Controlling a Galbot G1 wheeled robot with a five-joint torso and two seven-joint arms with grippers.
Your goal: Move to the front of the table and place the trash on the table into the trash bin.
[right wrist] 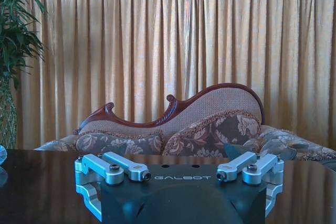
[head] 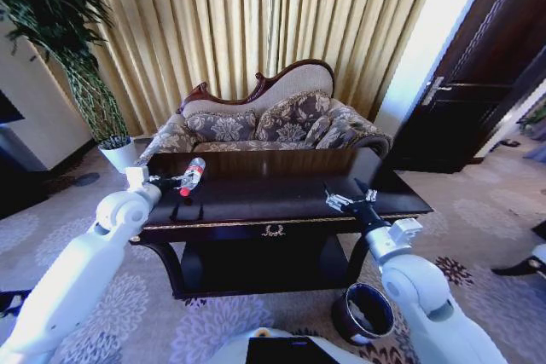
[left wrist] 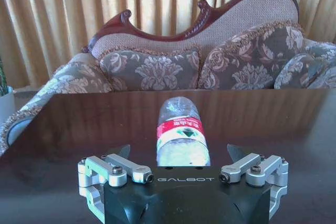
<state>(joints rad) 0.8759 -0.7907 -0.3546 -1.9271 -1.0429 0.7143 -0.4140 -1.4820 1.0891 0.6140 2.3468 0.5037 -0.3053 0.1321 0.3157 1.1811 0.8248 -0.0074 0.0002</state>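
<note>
Trash on the table, from the head view, is a clear plastic bottle lying at the glossy top's left end, off the left gripper's tips, while the right gripper hovers with jaws spread over the right end and the trash bin sits on the carpet below. In the left wrist view the red-labelled bottle lies between the wide-open jaws, apparently untouched; it looks light, smooth and prone to rolling, so take it across the labelled middle. Right wrist view: open jaws over dark polished wood.

Left pincer raised, jaws spread, right pincer likewise open
</note>
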